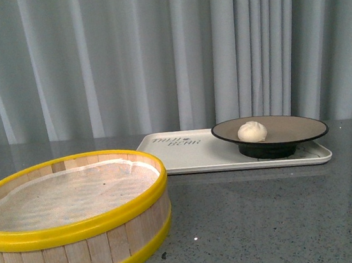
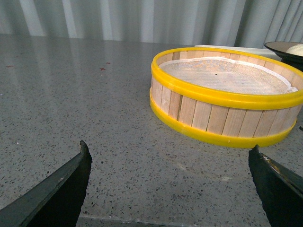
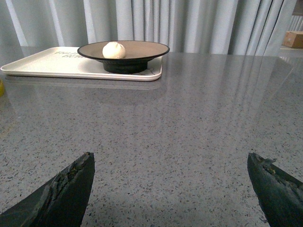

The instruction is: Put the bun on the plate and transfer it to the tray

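The white bun (image 1: 252, 131) lies inside the black-rimmed plate (image 1: 304, 130), and the plate stands on the right half of the cream tray (image 1: 185, 156) with dark lettering. The right wrist view shows the same bun (image 3: 114, 49), plate (image 3: 147, 49) and tray (image 3: 42, 66) far across the table. My right gripper (image 3: 170, 163) is open over bare tabletop, well away from them. My left gripper (image 2: 169, 153) is open too, with only speckled table between its fingers. Neither arm appears in the front view.
A wooden steamer basket (image 1: 74, 246) with yellow rims and a white paper liner stands at the front left, close to my left gripper, where it appears as the basket (image 2: 222, 113). Grey curtains (image 1: 153, 51) hang behind the table. A cardboard box (image 3: 293, 39) sits far off.
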Tool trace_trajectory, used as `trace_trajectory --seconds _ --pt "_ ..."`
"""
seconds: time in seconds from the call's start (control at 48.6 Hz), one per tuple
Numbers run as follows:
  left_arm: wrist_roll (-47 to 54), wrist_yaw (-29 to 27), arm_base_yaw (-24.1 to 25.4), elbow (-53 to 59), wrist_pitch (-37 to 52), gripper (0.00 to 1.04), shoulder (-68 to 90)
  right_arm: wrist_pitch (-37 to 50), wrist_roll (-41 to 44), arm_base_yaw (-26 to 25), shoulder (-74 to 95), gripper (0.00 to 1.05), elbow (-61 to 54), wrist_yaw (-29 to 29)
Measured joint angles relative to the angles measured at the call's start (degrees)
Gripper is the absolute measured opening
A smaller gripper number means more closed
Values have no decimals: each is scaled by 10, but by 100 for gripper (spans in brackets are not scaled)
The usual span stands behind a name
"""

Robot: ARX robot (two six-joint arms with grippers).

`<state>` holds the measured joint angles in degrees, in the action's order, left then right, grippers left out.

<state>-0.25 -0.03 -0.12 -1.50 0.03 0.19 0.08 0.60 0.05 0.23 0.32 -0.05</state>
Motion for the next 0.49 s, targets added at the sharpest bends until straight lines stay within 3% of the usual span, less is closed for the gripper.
trace_trajectory --seconds 0.493 --pt "0 0 0 0 0 98 0 0 0 0 0 96 0 0"
